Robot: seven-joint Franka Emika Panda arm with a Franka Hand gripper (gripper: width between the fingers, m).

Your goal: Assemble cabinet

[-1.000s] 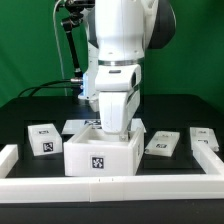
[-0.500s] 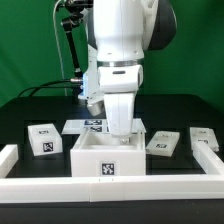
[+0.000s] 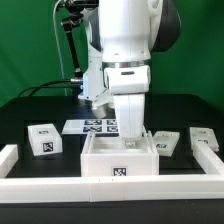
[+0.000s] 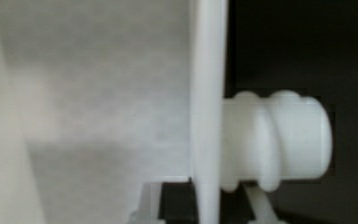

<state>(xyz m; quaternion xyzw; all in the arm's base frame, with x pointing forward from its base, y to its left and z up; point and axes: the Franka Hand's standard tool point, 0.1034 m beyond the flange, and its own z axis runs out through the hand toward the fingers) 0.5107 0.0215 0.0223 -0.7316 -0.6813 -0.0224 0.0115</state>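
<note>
The cabinet shell [image 3: 120, 162], a white open box with a tag on its front face, sits on the black table against the front rail. My gripper [image 3: 131, 136] reaches down into it from above and is shut on its thin back wall. In the wrist view that wall [image 4: 208, 90] runs edge-on between my fingertips [image 4: 265, 208], with a ribbed white knob [image 4: 282, 135] on its outer side. Small white tagged drawer blocks lie on the table: one to the exterior view's left [image 3: 43, 139], two to the right [image 3: 163, 145] [image 3: 203, 137].
The marker board [image 3: 93, 126] lies flat behind the shell. A long low white rail [image 3: 60, 187] edges the table's front and turns back at both ends. The right drawer block lies close beside the shell's right wall.
The gripper and the cabinet shell have moved together toward the exterior view's right along the front rail, uncovering more of the marker board.
</note>
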